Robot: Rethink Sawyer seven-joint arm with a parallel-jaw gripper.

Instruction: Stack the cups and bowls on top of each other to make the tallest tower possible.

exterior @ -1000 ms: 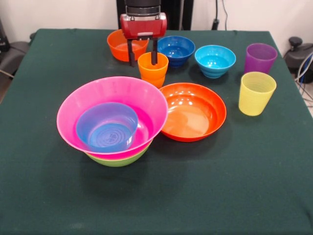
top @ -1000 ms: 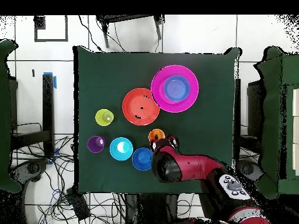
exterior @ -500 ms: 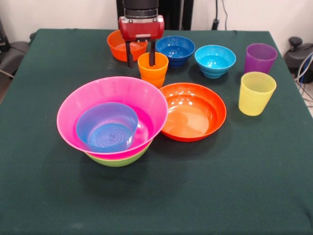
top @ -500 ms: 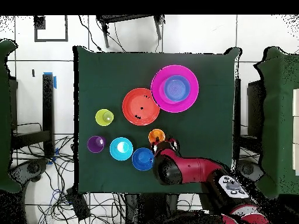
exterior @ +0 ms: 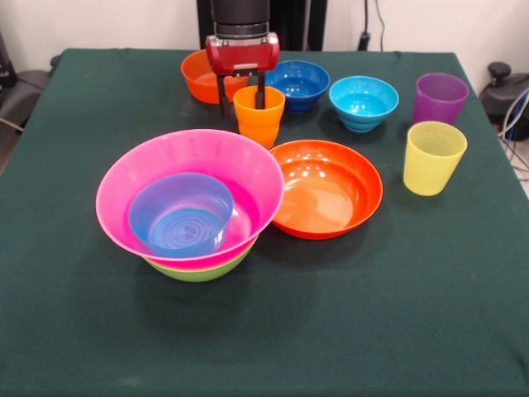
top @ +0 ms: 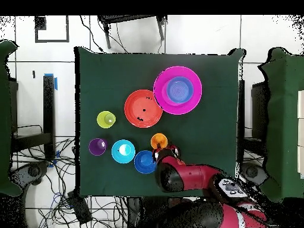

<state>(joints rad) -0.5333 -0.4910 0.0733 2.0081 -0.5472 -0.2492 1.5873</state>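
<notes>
**Gripper straddling rim of orange cup; tower base at two bowls plus one small bowl**

Front view. The red-and-black gripper (exterior: 242, 87) hangs at the far side of the green cloth-covered table (exterior: 413, 314). Its two dark fingers (exterior: 222, 97) are spread: one sits outside the rim of the tapered orange plastic cup (exterior: 259, 116), the other dips inside the cup mouth. The jaws are apart, with the cup wall between them; they do not pinch it. The cup stands upright just beyond the shallow orange plastic bowl (exterior: 326, 188). The tower (exterior: 192, 207) is the large glossy pink bowl (exterior: 240, 165) nested in the lime green bowl (exterior: 198, 270), with a small translucent blue bowl (exterior: 181, 213) resting inside the pink one. Along the far edge: small orange bowl (exterior: 198, 74) partly behind the gripper, dark blue bowl (exterior: 297, 83), cyan bowl (exterior: 364, 102). The translucent purple cup (exterior: 440, 98) and translucent yellow cup (exterior: 434, 156) stand upright, near each other, to the picture's right.

Overhead view. The red arm (top: 190, 178) reaches in from the bottom; its end covers the spot just beside the orange cup (top: 158, 141). The fingers are hidden here. The pink bowl (top: 177, 90) touches the shallow orange bowl (top: 142, 108).
</notes>
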